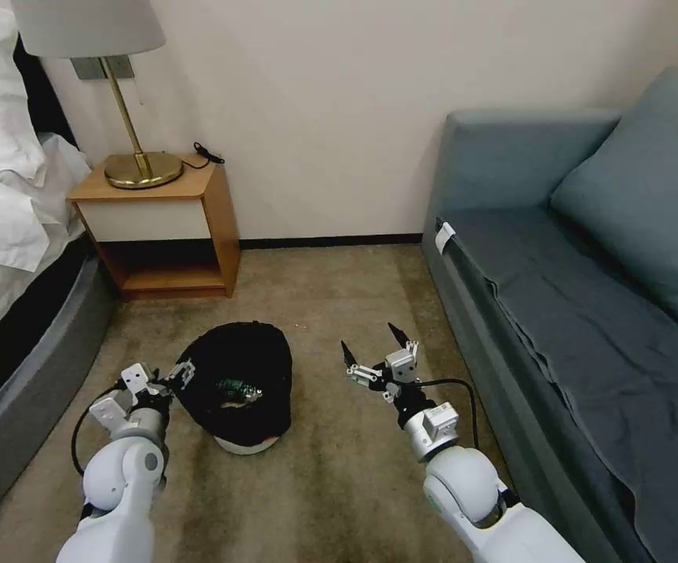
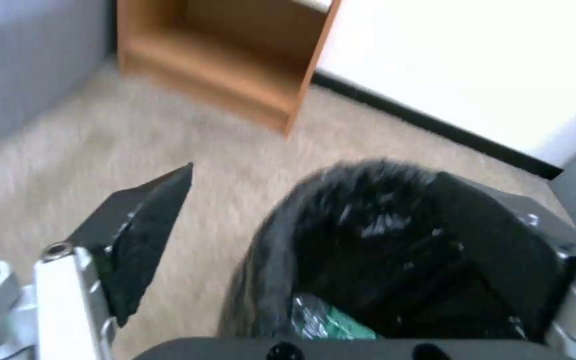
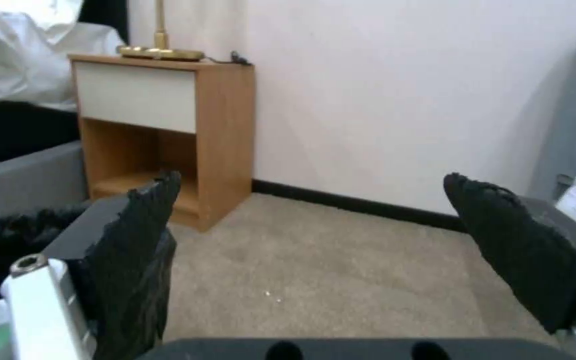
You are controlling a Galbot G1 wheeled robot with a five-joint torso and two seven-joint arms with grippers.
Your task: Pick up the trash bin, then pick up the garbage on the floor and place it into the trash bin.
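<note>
Trash bin, round, with a crinkled glossy black plastic liner and a white base, sits upright on the beige carpeted floor in front of the wooden nightstand, crumpled green-and-clear litter inside. Left end effector meets its left rim with fingers spread, one black pointed fingertip outside and the other inside the liner. Right end effector hovers just right of the bin, spread wide, holding nothing, beside the grey-blue fabric sofa.
</note>
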